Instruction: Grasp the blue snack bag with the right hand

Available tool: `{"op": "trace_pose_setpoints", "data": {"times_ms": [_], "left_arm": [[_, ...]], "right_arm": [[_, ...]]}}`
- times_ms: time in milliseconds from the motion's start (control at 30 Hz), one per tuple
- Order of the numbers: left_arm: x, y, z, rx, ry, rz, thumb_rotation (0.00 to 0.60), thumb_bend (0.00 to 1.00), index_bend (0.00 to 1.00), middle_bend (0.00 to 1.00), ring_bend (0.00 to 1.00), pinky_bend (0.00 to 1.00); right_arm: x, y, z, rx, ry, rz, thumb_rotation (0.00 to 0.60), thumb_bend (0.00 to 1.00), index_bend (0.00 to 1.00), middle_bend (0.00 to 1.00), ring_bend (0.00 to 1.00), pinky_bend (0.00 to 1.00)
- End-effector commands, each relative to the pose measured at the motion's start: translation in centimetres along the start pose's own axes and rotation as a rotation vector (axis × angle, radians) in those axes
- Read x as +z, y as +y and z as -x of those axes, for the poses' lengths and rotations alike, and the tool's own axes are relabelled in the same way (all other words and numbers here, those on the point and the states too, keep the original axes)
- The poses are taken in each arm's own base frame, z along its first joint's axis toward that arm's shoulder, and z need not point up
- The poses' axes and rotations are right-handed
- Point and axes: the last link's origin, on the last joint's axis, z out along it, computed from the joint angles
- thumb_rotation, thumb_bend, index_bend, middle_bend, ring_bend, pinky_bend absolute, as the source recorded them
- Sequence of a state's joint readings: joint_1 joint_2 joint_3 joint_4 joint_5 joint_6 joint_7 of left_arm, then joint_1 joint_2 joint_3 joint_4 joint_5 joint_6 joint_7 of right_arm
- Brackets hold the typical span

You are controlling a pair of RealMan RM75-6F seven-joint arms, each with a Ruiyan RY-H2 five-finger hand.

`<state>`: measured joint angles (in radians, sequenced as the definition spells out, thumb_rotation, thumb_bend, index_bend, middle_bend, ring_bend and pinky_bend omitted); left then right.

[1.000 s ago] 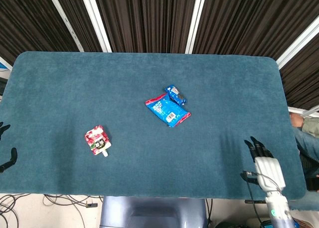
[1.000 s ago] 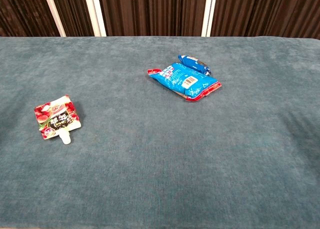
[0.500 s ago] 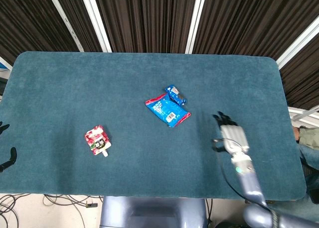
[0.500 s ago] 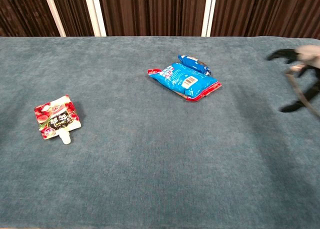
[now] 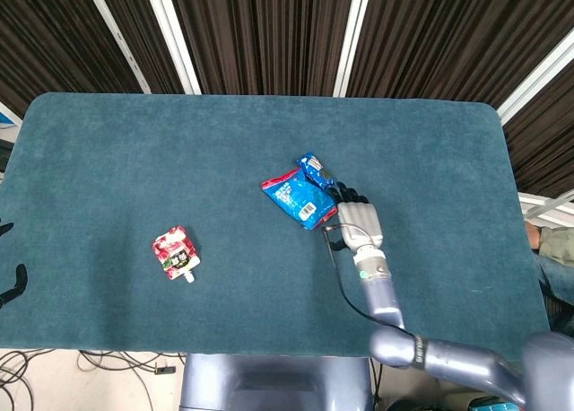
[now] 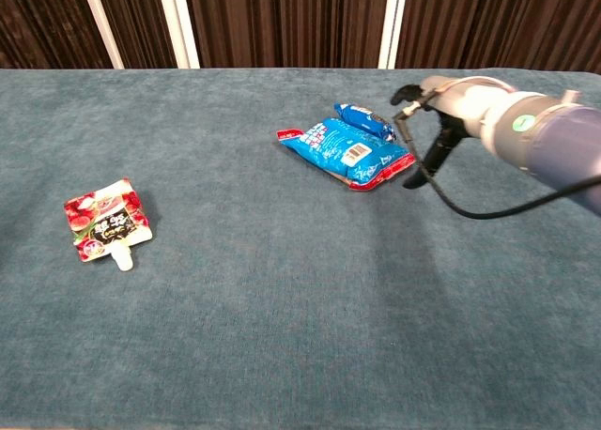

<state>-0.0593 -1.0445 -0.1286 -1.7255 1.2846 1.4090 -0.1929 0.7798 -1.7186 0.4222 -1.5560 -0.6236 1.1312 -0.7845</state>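
Observation:
The blue snack bag [image 5: 300, 198] [image 6: 344, 151] lies flat near the table's middle, its red-trimmed end toward the right. A smaller blue pack [image 5: 316, 170] [image 6: 364, 120] leans against its far side. My right hand [image 5: 356, 221] [image 6: 439, 106] hovers just right of the bag with its fingers spread and nothing in them. Its dark fingertips [image 6: 406, 94] reach over toward the small pack, and the thumb hangs down beside the bag's red edge. Only dark fingertips [image 5: 18, 281] of my left hand show at the head view's left edge, spread apart and holding nothing.
A red-and-white spouted pouch [image 5: 174, 253] [image 6: 106, 219] lies on the left side of the teal cloth table [image 5: 108, 151]. A cable runs along my right forearm [image 6: 549, 148]. Dark slatted curtains stand behind the table's far edge.
My right hand has swept from the table's right front corner leftward and away from me, ending right beside the blue bag. The bag, pack and pouch have not moved.

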Motion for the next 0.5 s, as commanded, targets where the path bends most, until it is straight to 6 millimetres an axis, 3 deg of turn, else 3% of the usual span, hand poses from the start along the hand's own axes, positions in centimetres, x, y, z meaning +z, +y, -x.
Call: {"op": "trace_pose_setpoints", "data": {"times_ms": [33, 500], "left_arm": [[0.0, 0.0, 0.0, -0.001, -0.002, 0.001, 0.6, 0.51, 0.13, 0.04, 0.12, 0.1], [0.2, 0.1, 0.1, -0.007, -0.013, -0.003, 0.6, 0.51, 0.13, 0.04, 0.12, 0.1]], "right_arm": [[1.0, -1.3, 0.5, -0.004, -0.001, 0.015, 0.6, 0.09, 0.11, 0.05, 0.1, 0.19], [2.6, -5.1, 2.3, 0.005, -0.022, 0.031, 0.6, 0.08, 0.11, 0.05, 0.1, 0.19]]}}
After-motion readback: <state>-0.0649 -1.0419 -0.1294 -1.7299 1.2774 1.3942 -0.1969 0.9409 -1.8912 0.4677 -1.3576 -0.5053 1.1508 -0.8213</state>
